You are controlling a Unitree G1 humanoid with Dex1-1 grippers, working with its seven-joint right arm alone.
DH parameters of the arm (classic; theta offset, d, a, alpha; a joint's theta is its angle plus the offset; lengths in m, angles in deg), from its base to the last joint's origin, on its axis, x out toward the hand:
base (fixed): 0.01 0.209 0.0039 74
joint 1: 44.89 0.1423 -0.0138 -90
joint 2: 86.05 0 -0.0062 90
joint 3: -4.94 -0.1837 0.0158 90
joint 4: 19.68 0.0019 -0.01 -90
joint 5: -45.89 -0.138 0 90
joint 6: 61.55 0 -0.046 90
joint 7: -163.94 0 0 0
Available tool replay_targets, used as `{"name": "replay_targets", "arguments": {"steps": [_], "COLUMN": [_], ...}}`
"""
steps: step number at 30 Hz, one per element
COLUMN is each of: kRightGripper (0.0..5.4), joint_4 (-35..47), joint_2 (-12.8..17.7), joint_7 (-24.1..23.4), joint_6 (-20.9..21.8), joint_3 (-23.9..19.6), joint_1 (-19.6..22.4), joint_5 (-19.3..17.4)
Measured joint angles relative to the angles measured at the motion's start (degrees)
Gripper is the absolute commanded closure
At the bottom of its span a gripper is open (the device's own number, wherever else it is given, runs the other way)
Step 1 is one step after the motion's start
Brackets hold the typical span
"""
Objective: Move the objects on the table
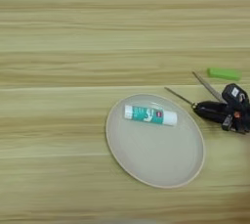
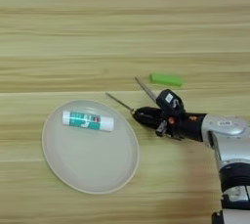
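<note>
Gripping the scissors (image 2: 122, 103), the right gripper (image 2: 149, 108) is closed.

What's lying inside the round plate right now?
Only the white tube lies inside the plate, near its far rim. The plate's surface around the tube is bare.

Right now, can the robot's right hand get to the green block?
Probably yes. The green block lies flat on the bare table, just beyond the right hand, and nothing stands between them. Two thin metal rods poke out near the hand; I cannot tell whether it holds them.
</note>
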Motion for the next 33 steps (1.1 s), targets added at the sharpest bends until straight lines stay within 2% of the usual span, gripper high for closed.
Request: {"name": "replay_targets", "arguments": {"steps": [15, 20, 29, 32, 33], "kRightGripper": [4.51, 4.51, 4.51, 4.51, 4.51], "joint_4": [0.9, 4.9, 17.8, 24.4, 28.8], "joint_2": [-0.3, -0.8, -1.3, -1.3, -1.3], "joint_7": [-1.3, -2.4, -1.9, -0.7, 0.5], "joint_6": [-0.7, -1.3, -5.0, -6.2, -6.5], "joint_3": [-0.4, -2.1, -3.2, -3.7, -4.0], "joint_1": [-0.2, -0.5, -4.0, -6.4, -8.7], "joint_5": [-0.8, -2.5, -6.8, -9.1, -10.5]}}
